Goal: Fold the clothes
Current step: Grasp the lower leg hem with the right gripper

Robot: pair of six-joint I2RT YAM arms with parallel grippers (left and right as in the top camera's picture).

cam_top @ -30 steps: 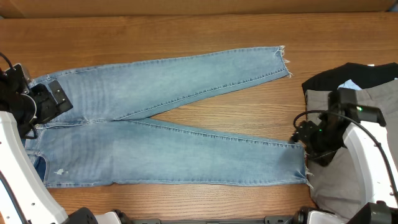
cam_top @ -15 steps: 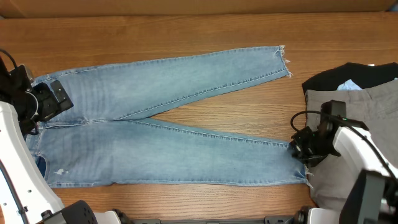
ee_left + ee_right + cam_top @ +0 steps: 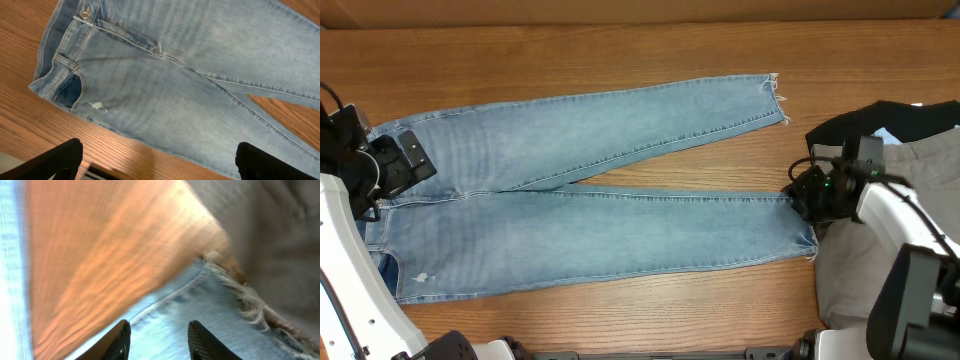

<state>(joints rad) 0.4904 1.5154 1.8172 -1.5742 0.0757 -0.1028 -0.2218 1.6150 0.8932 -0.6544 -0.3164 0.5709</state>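
Note:
Light-blue jeans [image 3: 600,200] lie flat on the wooden table [image 3: 620,50], waistband to the left, legs spread in a V to the right. My left gripper [image 3: 400,160] hovers open over the waistband end. In the left wrist view its fingers [image 3: 157,162] are wide apart above the jeans' front [image 3: 175,85]. My right gripper [image 3: 798,200] is at the near leg's frayed hem. In the right wrist view its fingers [image 3: 159,340] are apart at the denim [image 3: 200,310] by the fray. Grey trousers [image 3: 880,270] and a black top [image 3: 880,118] lie at the right.
The pile of grey trousers [image 3: 270,230] and black top sits just right of the near leg's hem, touching my right arm. The far leg's frayed hem [image 3: 775,95] points to the upper right. Bare wood lies along the back and front edges.
My right gripper has moved away from the front edge with the near leg's hem, swinging that leg closer to the far leg. The left gripper has not moved.

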